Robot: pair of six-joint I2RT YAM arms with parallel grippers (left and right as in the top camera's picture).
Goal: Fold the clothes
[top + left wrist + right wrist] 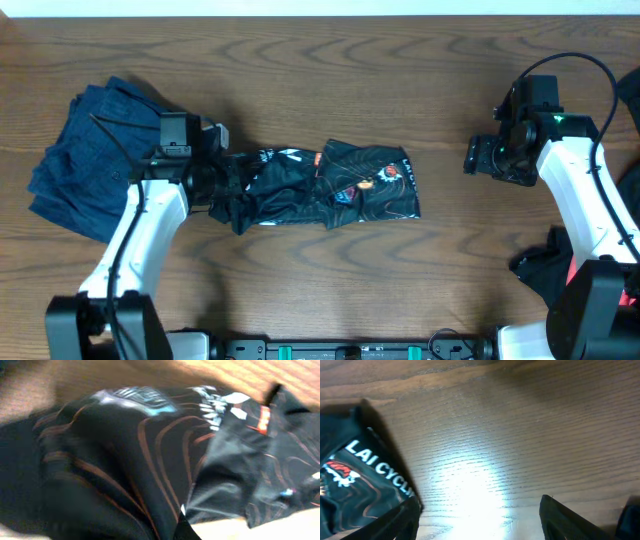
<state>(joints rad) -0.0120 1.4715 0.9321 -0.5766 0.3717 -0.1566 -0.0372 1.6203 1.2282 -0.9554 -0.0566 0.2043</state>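
A black jersey (330, 185) with thin orange lines and white print lies crumpled in a long bundle across the middle of the table. My left gripper (222, 180) is at its left end, shut on the cloth. In the left wrist view the jersey (150, 450) fills nearly the whole frame and hides most of the fingers. My right gripper (480, 158) hangs open over bare wood to the right of the jersey, apart from it. In the right wrist view the jersey's printed edge (355, 490) shows at the far left, and the right gripper (479, 510) holds nothing.
A navy garment (90, 160) lies bunched at the table's far left, behind the left arm. A dark heap of cloth (545, 265) sits at the right edge under the right arm. Bare wooden tabletop (450, 260) lies between the jersey and the right arm.
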